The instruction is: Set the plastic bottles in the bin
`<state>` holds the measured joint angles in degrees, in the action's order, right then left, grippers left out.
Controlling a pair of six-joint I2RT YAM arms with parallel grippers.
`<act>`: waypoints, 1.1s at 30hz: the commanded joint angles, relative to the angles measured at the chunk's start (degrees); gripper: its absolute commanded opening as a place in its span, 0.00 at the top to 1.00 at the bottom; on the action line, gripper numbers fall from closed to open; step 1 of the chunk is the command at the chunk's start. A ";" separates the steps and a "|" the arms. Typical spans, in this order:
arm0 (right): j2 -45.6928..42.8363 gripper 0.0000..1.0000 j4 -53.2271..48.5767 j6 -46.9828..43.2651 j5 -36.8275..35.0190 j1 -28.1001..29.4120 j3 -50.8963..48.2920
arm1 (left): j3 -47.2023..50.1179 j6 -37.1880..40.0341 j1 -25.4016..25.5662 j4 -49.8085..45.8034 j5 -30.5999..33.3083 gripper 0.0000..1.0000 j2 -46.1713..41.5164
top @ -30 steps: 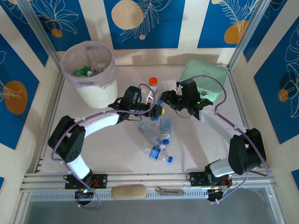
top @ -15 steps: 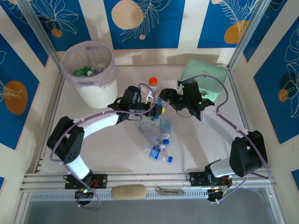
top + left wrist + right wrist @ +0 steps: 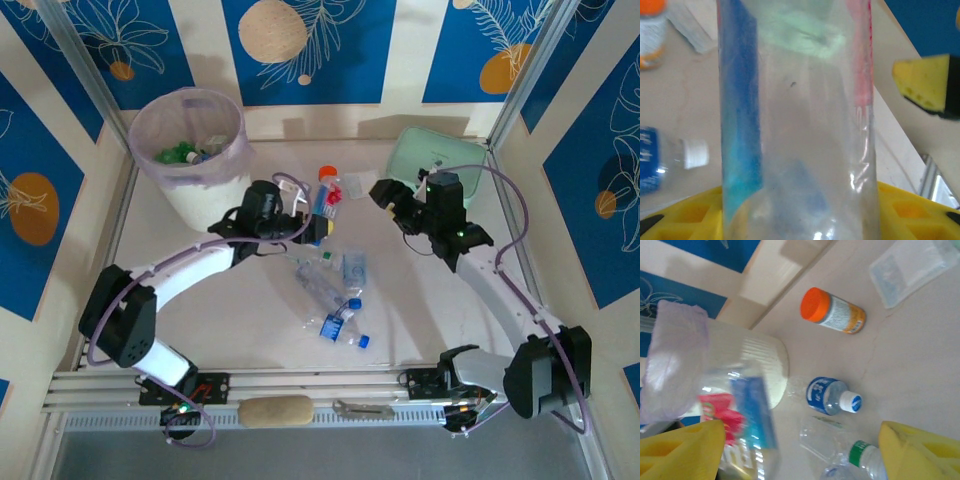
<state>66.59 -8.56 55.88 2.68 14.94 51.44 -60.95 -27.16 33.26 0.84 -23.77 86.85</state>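
Currently the left gripper (image 3: 314,208) is clamped on a clear bottle (image 3: 324,198) with a blue label and a pink patch, near the middle of the overhead frame. In its wrist view the bottle rises straight out of the yellow pads (image 3: 685,210). The right gripper (image 3: 384,192) sits just to the right of it with its jaws spread wide and nothing between them, its two yellow fingers (image 3: 682,452) far apart at the bottom corners of its own view. The bin (image 3: 215,200) stands in the upper left of the overhead frame with some bottles inside, while the loose bottles (image 3: 335,300) lie in a heap on the table (image 3: 230,330) below centre. The carry to the bin is, I judge, where trouble could come. The bottle looks thin-walled and seems held near one end, so a quick swing could make it pivot or slip out of the pads and fall short. The orange-capped jar (image 3: 327,175) sits just beside the held bottle, and a low sweep toward the upper left could knock it. The bin is tall and its pale purple bag (image 3: 238,150) folds over the rim, so a release made too low or too early could bounce the bottle off the wall or snag the liner.
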 commanded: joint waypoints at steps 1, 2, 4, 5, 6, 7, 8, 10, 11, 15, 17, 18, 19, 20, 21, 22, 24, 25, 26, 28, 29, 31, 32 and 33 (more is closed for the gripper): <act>-1.63 0.19 -0.60 1.98 -2.87 -0.69 -2.74 | -6.47 5.11 -2.96 -5.79 1.75 0.54 -2.88; -1.91 0.18 -0.52 2.25 -2.93 -0.71 -3.21 | -8.05 5.87 -3.91 -7.12 1.80 0.54 -3.05; -1.90 0.18 -0.34 2.72 -2.90 -0.93 -4.18 | -11.51 7.19 -6.36 -9.80 2.02 0.54 -3.44; -1.77 0.18 -0.24 2.93 -2.78 -0.96 -4.37 | -13.06 7.64 -7.49 -10.66 1.97 0.54 -3.57; -1.60 0.18 -0.15 3.05 -2.68 -0.94 -4.64 | -14.88 8.34 -8.81 -11.79 1.97 0.54 -3.70; -1.40 0.18 -0.04 3.14 -2.43 -0.89 -4.82 | -16.83 9.11 -10.10 -13.06 2.05 0.54 -3.79; -1.17 0.18 0.09 3.31 -2.20 -0.91 -4.85 | -18.62 9.85 -11.23 -14.13 2.06 0.54 -3.81; -0.72 0.18 0.20 3.36 -1.72 -1.02 -5.02 | -23.21 12.10 -13.61 -17.31 2.97 0.55 -3.63; -0.58 0.18 0.28 3.46 -1.56 -1.05 -5.02 | -25.38 13.50 -14.52 -18.75 3.58 0.55 -3.51; -0.23 0.17 0.65 3.58 -1.01 -1.12 -5.12 | -33.71 18.72 -18.84 -24.15 6.78 0.55 -2.70; -0.22 0.17 0.72 3.58 -0.84 -1.10 -5.13 | -36.73 20.37 -21.07 -25.82 7.97 0.56 -2.27; -0.23 0.17 0.68 3.46 -0.83 -1.16 -5.21 | -37.98 20.96 -22.50 -26.62 8.35 0.57 -2.00; -0.21 0.17 0.67 3.46 -0.83 -1.23 -5.23 | -39.01 21.40 -23.76 -27.21 8.71 0.58 -1.73; -0.23 0.17 0.65 3.45 -0.83 -1.23 -5.29 | -39.68 21.60 -24.90 -27.61 8.86 0.59 -1.45; -0.23 0.17 0.58 3.43 -0.84 -1.24 -5.23 | -40.28 21.60 -26.27 -27.96 8.91 0.62 -1.23; -0.23 0.17 0.48 3.37 -0.74 -1.38 -5.29 | -40.58 21.47 -27.62 -28.16 8.97 0.64 -0.92; -0.32 0.17 0.32 3.27 -0.74 -1.47 -5.30 | -40.72 21.25 -29.84 -28.57 8.85 0.64 -0.50; -0.32 0.17 0.22 3.30 -0.73 -1.48 -5.29 | -40.66 21.03 -30.89 -28.81 8.76 0.64 -0.18; -0.32 0.17 0.12 3.26 -0.74 -1.51 -5.30 | -40.69 20.85 -31.71 -29.11 8.44 0.64 0.13; -0.40 0.17 0.05 3.30 -0.75 -1.50 -5.23 | -40.36 20.33 -33.19 -29.73 7.74 0.64 1.05; -0.47 0.17 -0.02 3.27 -0.75 -1.53 -5.28 | -40.22 20.22 -33.66 -29.91 7.57 0.64 1.29; -0.54 0.17 -0.06 3.43 -0.74 -1.57 -5.29 | -39.48 19.89 -34.67 -30.10 7.27 0.64 2.06; -0.56 0.17 -0.19 3.36 -0.74 -1.54 -5.23 | -39.15 19.70 -35.04 -30.11 7.08 0.64 2.34; -0.58 0.17 -0.23 3.36 -0.74 -1.57 -5.30 | -38.99 19.44 -35.46 -30.19 6.78 0.64 2.74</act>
<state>65.91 -8.34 58.81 1.50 13.63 47.00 -100.09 -7.42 -1.06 -28.21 -15.84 88.84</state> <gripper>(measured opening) 0.828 0.533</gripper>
